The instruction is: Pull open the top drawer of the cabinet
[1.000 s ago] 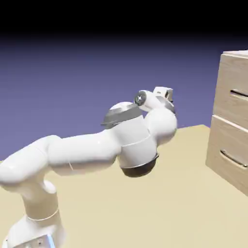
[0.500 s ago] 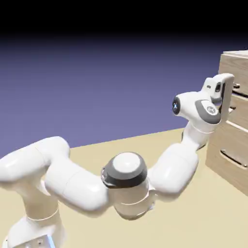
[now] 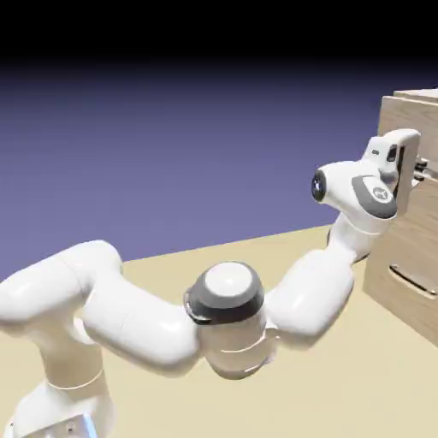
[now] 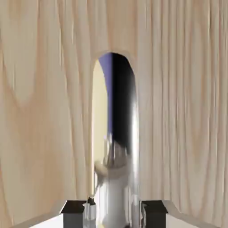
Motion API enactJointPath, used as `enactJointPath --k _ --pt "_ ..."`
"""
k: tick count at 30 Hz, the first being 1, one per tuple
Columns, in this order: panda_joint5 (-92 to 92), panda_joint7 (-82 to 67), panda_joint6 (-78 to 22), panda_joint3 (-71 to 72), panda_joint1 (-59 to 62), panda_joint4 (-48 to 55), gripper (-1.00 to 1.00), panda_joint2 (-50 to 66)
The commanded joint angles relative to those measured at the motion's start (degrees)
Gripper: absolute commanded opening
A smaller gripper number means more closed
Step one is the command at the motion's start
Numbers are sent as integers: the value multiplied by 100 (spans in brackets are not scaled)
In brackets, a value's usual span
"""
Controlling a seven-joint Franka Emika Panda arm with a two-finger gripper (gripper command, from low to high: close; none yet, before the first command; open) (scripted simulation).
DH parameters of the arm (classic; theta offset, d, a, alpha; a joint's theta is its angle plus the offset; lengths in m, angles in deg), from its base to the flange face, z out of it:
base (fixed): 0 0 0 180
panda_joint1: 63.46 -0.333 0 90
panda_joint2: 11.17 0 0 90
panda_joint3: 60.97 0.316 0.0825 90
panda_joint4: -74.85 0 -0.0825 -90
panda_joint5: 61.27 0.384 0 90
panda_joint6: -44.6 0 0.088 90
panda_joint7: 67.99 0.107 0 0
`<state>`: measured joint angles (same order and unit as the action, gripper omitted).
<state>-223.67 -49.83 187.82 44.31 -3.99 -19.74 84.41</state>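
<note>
Since a second ago the arm has swung from mid-table across to the cabinet [image 3: 411, 214] at the exterior view's right, its elbow dropping low over the tan table [image 3: 342, 376] and its hand coming up against the top drawer [image 3: 400, 120]; over the last half second the drawer front also sits a little farther out toward the arm than it did. Now the gripper [image 3: 417, 171] is pressed to that upper front at handle height, and the dark bar handle [image 3: 424, 174] shows only as a short stub poking out past the white hand. In the hand view the pale wood grain of the top drawer fills nearly everything, and the handle [image 4: 122, 133] runs up the middle as a shiny arched bar that mirrors the blue-violet backdrop and the white hand. Both grey fingertips [image 4: 73, 209] sit at the bottom edge with the foot of the bar between them, the jaws drawn in close against its two sides, so the gripper is clamped on the handle. Below the top drawer, in the exterior view, the second drawer front [image 3: 411, 282] sits flush with its own curved dark handle [image 3: 411, 282] untouched. How far the top drawer stands out from the cabinet body cannot be judged well, since the hand covers that edge.
</note>
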Motion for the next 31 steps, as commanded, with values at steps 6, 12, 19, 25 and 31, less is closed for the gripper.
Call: enactJointPath --k 6,12,19,25,31 --pt "-18 151 -459 -12 780 -1245 -100 114" --pt "42 267 -881 -11 1606 -2491 -100 221" --pt "211 368 -1295 27 2658 -3944 -100 350" --pt "478 409 -1539 117 3679 -5190 -100 490" --pt "720 454 -1559 217 4357 -5874 100 537"
